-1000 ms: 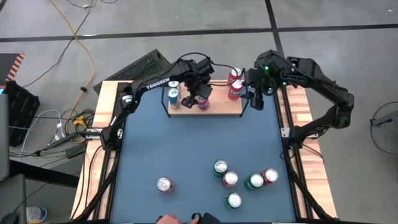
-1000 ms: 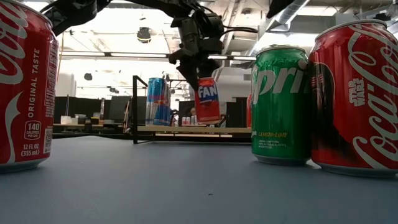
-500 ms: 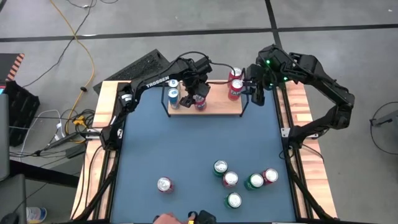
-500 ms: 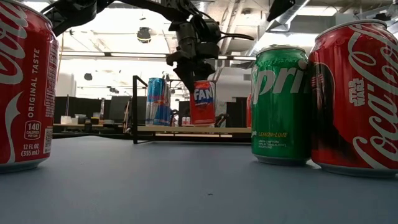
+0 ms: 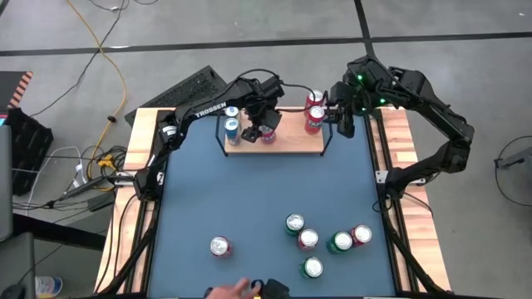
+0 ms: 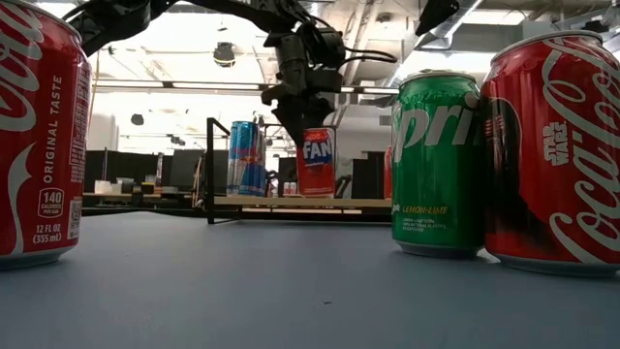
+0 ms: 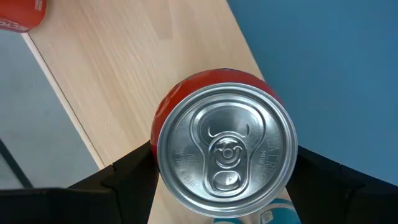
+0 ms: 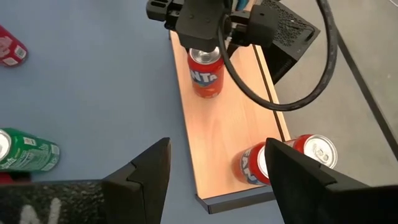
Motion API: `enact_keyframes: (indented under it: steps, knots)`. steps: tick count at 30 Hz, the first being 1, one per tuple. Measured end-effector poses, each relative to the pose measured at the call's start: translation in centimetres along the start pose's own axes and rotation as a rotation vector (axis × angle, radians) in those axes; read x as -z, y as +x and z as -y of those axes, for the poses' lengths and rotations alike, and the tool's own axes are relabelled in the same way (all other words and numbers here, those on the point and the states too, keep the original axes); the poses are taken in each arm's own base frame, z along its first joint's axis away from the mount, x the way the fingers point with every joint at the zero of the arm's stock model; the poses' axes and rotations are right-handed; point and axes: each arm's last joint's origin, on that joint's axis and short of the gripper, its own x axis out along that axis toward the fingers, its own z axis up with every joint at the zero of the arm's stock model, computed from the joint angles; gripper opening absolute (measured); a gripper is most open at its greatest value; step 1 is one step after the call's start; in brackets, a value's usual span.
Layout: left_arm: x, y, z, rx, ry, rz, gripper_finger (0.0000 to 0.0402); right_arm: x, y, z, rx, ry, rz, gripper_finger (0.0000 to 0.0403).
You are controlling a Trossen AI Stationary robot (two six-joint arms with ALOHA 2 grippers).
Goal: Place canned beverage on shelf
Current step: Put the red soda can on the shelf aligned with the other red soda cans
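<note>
A red Fanta can [image 5: 268, 134] stands upright on the light-wood shelf [image 5: 293, 144], left of its middle; it also shows in the low view [image 6: 317, 163] and the right wrist view [image 8: 206, 74]. My left gripper [image 5: 267, 124] is above it, shut on it. Two blue cans [image 5: 231, 125] stand at the shelf's left end and two red cans [image 5: 313, 113] at its right end. My right gripper [image 5: 344, 123] is open and empty, up in the air beside the shelf's right end [image 8: 217, 149]. My left gripper pinches the Fanta can's upper wall [image 7: 163, 113], just below the rim, between its two fingers [image 7: 134, 171]. The fingers come from above and point down. The can is upright, and its base is at the shelf board [image 6: 291, 202].
Several loose cans stand on the blue table near its near edge, among them a green one [image 5: 340, 242] and a red one [image 5: 219, 246]. A person's hand [image 5: 235, 289] shows at the near edge. Red and green cans [image 6: 436, 165] stand close to the low camera.
My left gripper has gone a little toward the table's left edge and down with the Fanta can. The can was tilted and is now upright with its base at the shelf board. My right gripper has drawn slightly toward the far edge.
</note>
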Motion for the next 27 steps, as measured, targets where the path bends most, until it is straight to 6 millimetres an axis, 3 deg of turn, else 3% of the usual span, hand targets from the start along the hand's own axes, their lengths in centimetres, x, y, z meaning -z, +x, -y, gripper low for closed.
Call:
enact_keyframes:
  steps: [7,11,27]
  knots:
    - [-0.7,0.0,0.5,-0.019,0.073,-0.023,0.0279,0.0,0.0,0.0,0.0,-0.019,0.0,0.0244]
    - [-1.4,0.0,0.8,-0.073,-0.02,-0.07,0.0279,0.0,0.0,0.0,0.0,-0.019,0.0,0.0244]
    - [-1.9,0.1,1.1,-0.076,-0.096,-0.039,0.0279,-0.3,0.0,0.1,0.01,-0.025,0.029,0.0244]
